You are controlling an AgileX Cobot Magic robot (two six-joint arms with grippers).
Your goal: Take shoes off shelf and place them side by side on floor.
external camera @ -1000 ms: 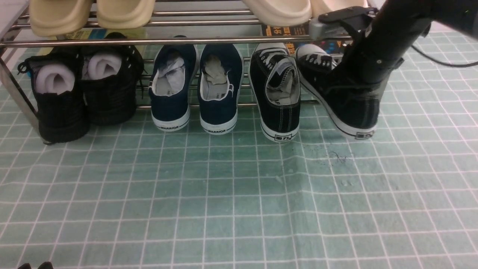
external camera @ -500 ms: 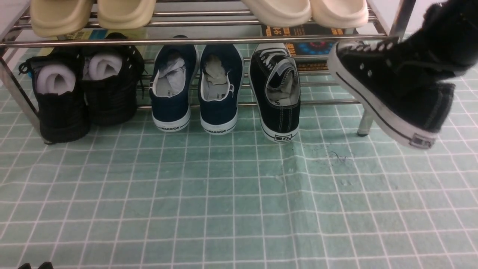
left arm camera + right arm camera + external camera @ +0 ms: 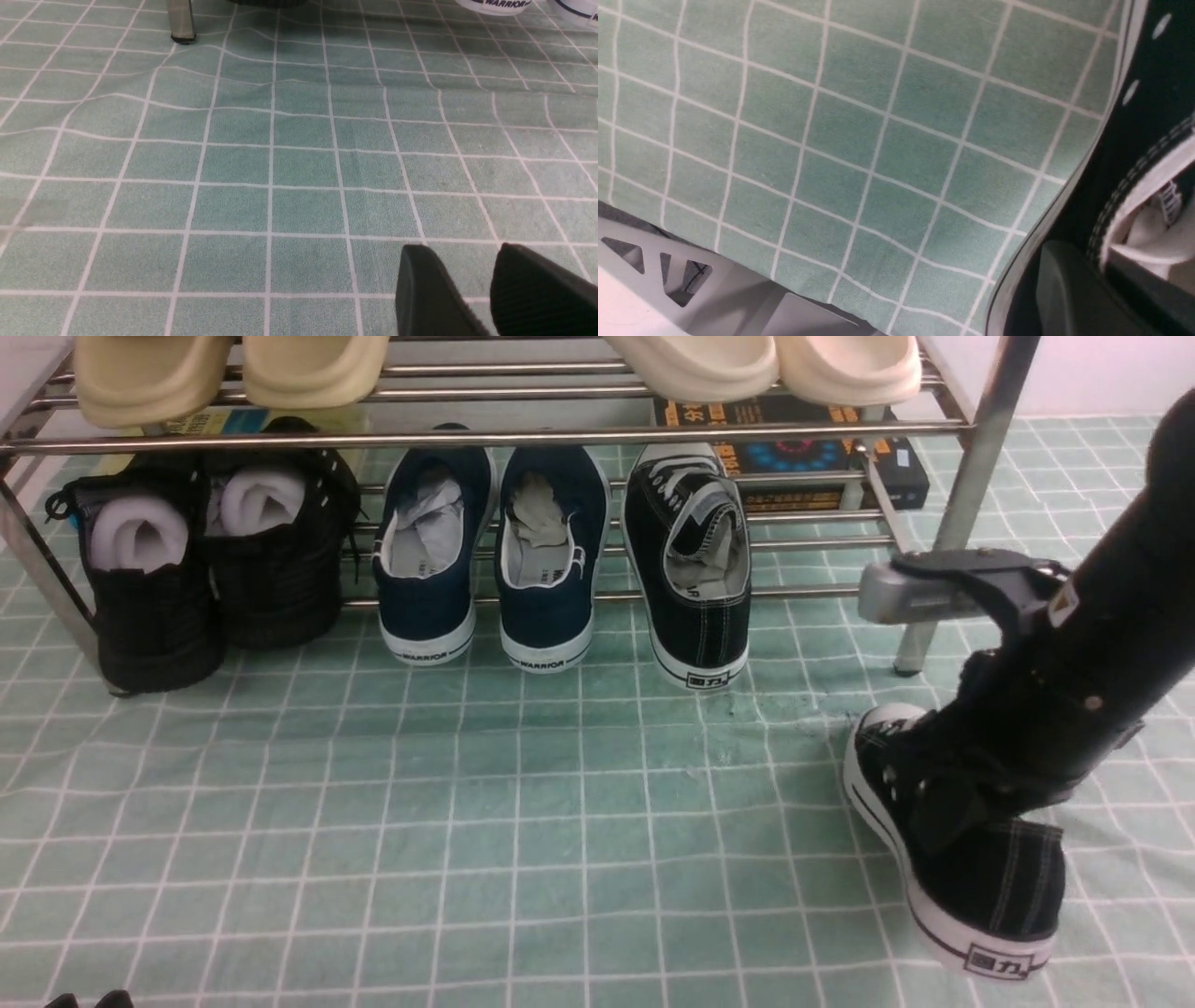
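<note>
One black canvas sneaker (image 3: 693,569) with white laces stands on the lower tier of the chrome shelf (image 3: 485,437), its heel toward me. Its mate (image 3: 971,882) is low over the pale green checked floor (image 3: 523,821) at the front right, heel toward me; contact with the floor cannot be told. My right gripper (image 3: 943,803) is shut on that sneaker's side wall, one finger (image 3: 1064,284) outside the collar (image 3: 1139,186). My left gripper (image 3: 460,247) hovers open over bare floor (image 3: 280,163), nothing between its fingers; its tips (image 3: 89,1001) show at the bottom left.
A navy WARRIOR pair (image 3: 485,560) and black boots with white foam (image 3: 149,588) fill the lower tier's left. Cream slippers (image 3: 700,364) lie on the upper tier. A dark box (image 3: 803,457) sits behind. The shelf's right leg (image 3: 943,551) stands just beyond the held sneaker.
My right arm lifted the right sneaker off the lower tier, swung it out to the right, then brought it down and nearer at the front right. The other shoes stayed put.
</note>
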